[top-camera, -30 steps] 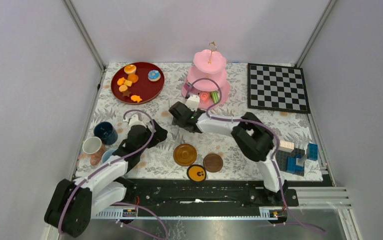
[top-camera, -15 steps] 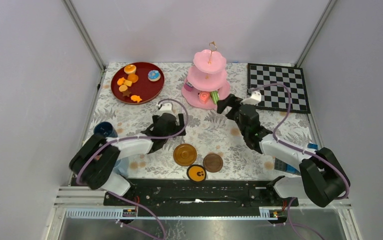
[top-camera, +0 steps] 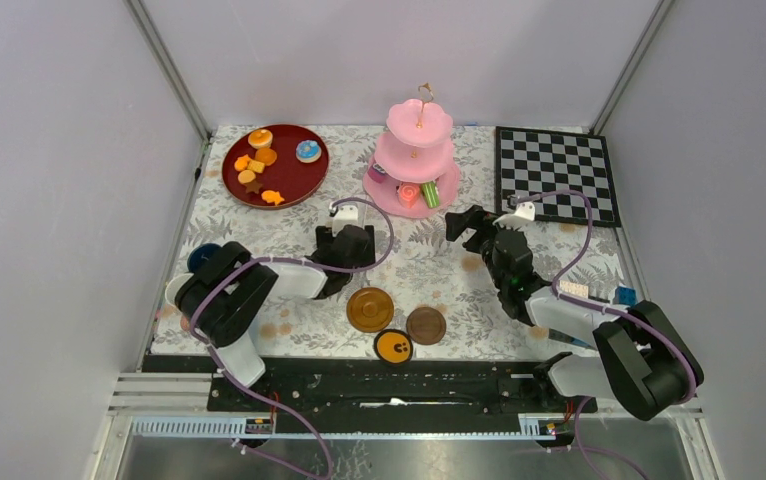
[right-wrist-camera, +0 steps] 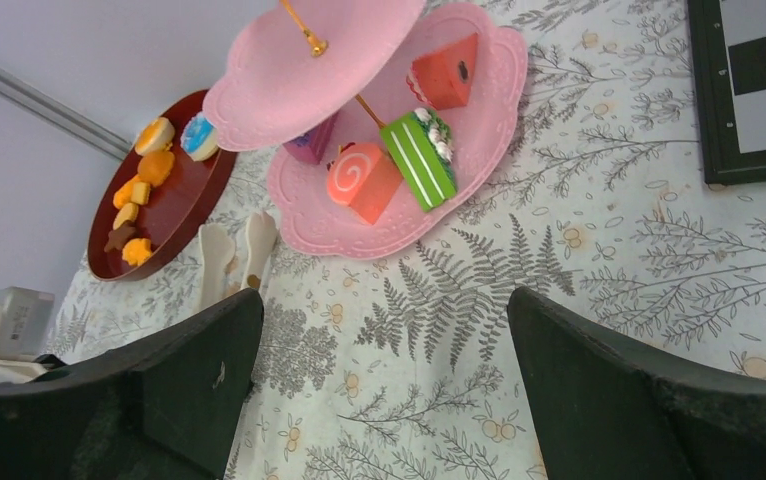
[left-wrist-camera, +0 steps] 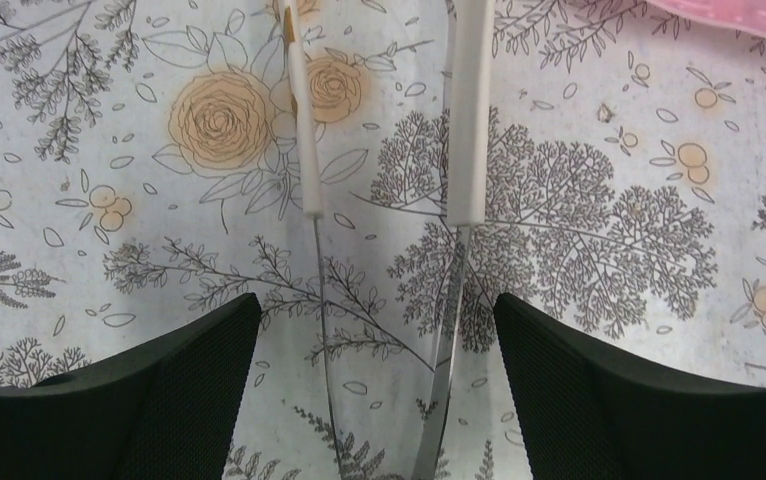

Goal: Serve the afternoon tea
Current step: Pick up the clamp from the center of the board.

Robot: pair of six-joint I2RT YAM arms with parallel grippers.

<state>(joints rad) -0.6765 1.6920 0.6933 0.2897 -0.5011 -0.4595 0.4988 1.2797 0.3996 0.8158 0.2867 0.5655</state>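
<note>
Stand [top-camera: 400, 160] — pink, scalloped, three-tiered

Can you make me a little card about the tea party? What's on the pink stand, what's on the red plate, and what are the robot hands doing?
pink stand: bottom tier holds swirl roll, green slice, red slice
red plate: orange treats, a blue-topped one, brown star
left gripper: open, tongs lying on the cloth between its jaws
right gripper: open, empty, facing the stand
brown saucers: two, at the front
</note>
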